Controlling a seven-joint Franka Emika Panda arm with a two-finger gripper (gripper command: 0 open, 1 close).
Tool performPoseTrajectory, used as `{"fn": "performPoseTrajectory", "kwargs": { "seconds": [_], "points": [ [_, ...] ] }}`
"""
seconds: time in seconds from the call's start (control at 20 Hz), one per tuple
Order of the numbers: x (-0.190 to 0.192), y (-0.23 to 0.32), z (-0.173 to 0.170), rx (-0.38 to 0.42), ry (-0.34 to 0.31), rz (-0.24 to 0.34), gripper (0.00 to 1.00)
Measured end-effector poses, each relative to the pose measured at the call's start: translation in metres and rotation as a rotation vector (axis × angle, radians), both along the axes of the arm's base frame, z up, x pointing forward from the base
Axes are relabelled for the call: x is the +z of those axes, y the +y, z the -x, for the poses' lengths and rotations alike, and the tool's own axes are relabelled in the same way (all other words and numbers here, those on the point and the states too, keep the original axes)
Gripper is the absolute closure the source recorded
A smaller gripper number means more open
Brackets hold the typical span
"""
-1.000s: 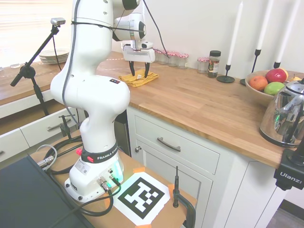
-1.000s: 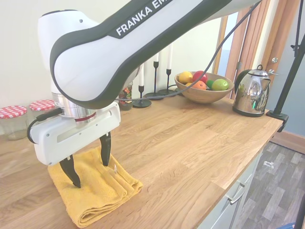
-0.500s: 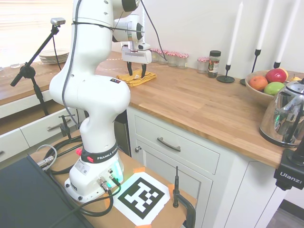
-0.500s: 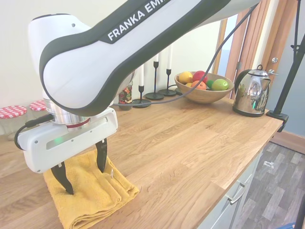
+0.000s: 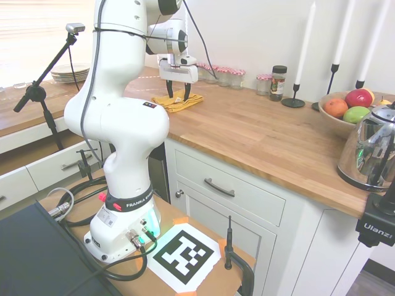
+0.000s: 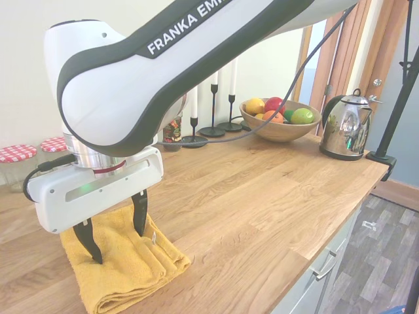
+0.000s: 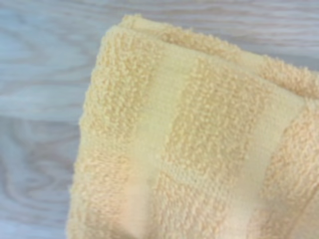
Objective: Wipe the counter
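The jaws of the white arm's gripper (image 6: pixel 114 224) stand spread, tips seemingly pressing the folded yellow terry cloth (image 6: pixel 124 265) onto the honey-brown butcher-block worktop (image 6: pixel 262 196) (wiping step); next, slide it sideways under steady pressure

The counter (image 6: pixel 262 190) is honey-brown wood with long plank grain; in the wrist view it looks washed out to a pale grey-blue (image 7: pixel 45 99). The towel (image 6: pixel 124 265) is mustard yellow terry, with flat, paler woven bands across the looped pile (image 7: pixel 164 149). The gripper (image 6: pixel 112 226) has a white body and black fingers (image 6: pixel 139 212). The arm (image 5: pixel 117 117) is white with black trim and lettering. The jars (image 6: pixel 16 154) have red-and-white checked lids. The candles (image 5: pixel 306 37) are white on black holders (image 5: pixel 293 98). The bowl (image 6: pixel 278 127) is brown wood, holding red, orange, yellow and green fruit. The kettle (image 6: pixel 346 127) is shiny chrome with black trim. The cabinets (image 5: pixel 247 209) are off-white with grey metal handles
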State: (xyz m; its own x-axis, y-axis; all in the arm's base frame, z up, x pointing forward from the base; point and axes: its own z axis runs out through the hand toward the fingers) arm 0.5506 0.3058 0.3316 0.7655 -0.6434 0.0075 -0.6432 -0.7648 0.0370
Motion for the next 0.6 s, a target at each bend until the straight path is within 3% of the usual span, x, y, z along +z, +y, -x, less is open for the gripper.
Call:
{"fn": "performPoseTrajectory", "kwargs": {
  "seconds": [0.6],
  "points": [
    [0.001, -0.019, -0.010, -0.029, -0.004, 0.005, 1.00]
  ]
}}
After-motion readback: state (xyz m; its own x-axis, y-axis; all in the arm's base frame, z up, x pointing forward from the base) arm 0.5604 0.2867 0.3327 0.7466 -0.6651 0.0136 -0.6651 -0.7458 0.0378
